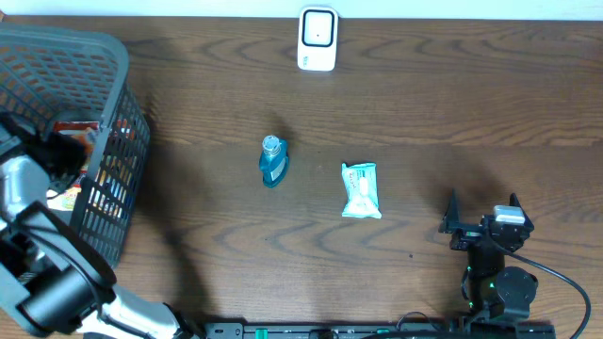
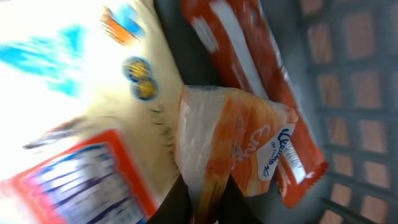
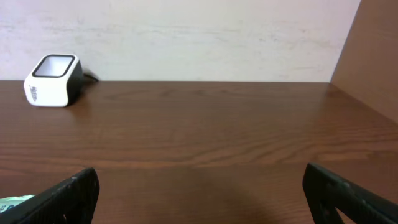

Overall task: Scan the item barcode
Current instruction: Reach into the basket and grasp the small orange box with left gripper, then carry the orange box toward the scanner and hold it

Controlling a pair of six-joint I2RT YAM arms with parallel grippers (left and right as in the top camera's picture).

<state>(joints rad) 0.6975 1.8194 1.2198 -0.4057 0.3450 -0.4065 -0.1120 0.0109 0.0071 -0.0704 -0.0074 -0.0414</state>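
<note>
- The wooden table (image 1: 424,113) carries everything; I place things relative to the barcode scanner (image 1: 317,40) at its far edge.
- The grey mesh basket (image 1: 121,193) sits well to the left of the scanner, nearer to me.
- My left gripper (image 2: 208,194) is down inside that basket, jaws pinched tight on the lower edge of an orange-and-white snack packet (image 2: 230,137).
- My right gripper (image 3: 199,180) rests well right of the scanner and nearer, jaws wide and holding nothing.
- The grip is only a thin edge pinch, so I would lift slowly and straight up, clear of the basket wall.
- A long orange wrapper (image 2: 249,68) lies touching the packet; I watch that it does not drag along.
- I cannot see a barcode yet, so I would turn the packet in front of the scanner window.
</note>
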